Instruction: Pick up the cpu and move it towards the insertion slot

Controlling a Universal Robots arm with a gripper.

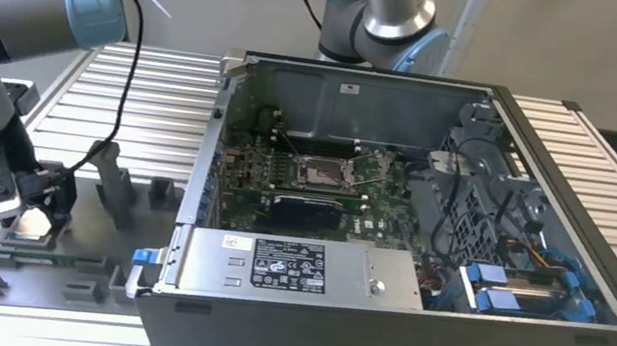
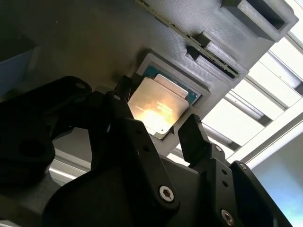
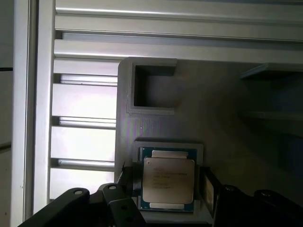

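At the exterior view's left your arm (image 1: 16, 14) folds down steeply from its elbow. The wrist points almost straight at the ribbed table (image 1: 151, 87), so the gripper (image 1: 31, 211) sits low over the grey fixture (image 1: 77, 272). Directly under the gripper, between its two sides, the cpu (image 3: 168, 180) lies flat with its silvery face up, in a shallow square nest on that fixture. In both wrist views it looks seated, not lifted. You are at the pick-up step, I judge: the gripper straddles the chip, but it stands open and has not clamped on the chip's edges. The next move, as I read it, calls for an even hold on opposite edges and a level, straight rise, since the nest walls sit close around the chip. Well away from the gripper, toward the exterior view's right, the insertion slot (image 1: 325, 172) lies inside the open computer case (image 1: 408, 332), beyond its near wall.
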